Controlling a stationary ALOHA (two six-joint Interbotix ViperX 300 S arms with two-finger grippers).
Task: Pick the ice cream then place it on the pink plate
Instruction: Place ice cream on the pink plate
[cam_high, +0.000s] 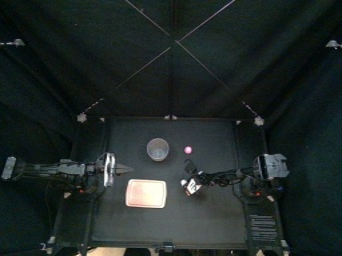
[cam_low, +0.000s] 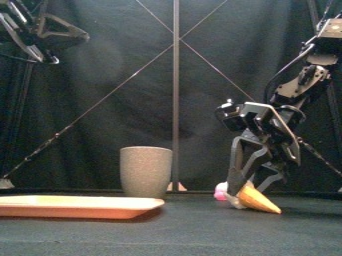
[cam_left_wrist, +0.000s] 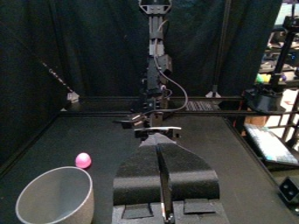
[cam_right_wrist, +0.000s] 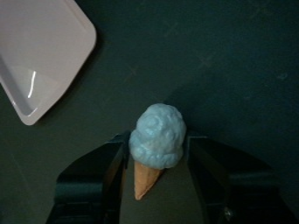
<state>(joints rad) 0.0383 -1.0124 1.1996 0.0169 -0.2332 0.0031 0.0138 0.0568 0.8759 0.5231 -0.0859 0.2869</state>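
The ice cream (cam_right_wrist: 158, 140), a pale blue scoop on an orange cone (cam_low: 258, 201), sits between the jaws of my right gripper (cam_right_wrist: 156, 150), which is shut on it. In the front view the cone's tip is down at the table, right of the middle. The right gripper (cam_high: 191, 186) is just right of the pink plate (cam_high: 144, 193), whose corner also shows in the right wrist view (cam_right_wrist: 41, 61). At the table's left edge my left gripper (cam_left_wrist: 162, 142) rests, raised and shut on nothing.
A tall grey speckled cup (cam_high: 159, 149) stands behind the plate, also seen in the front view (cam_low: 146, 171). A small pink toy (cam_high: 189, 150) lies to its right, behind the right gripper.
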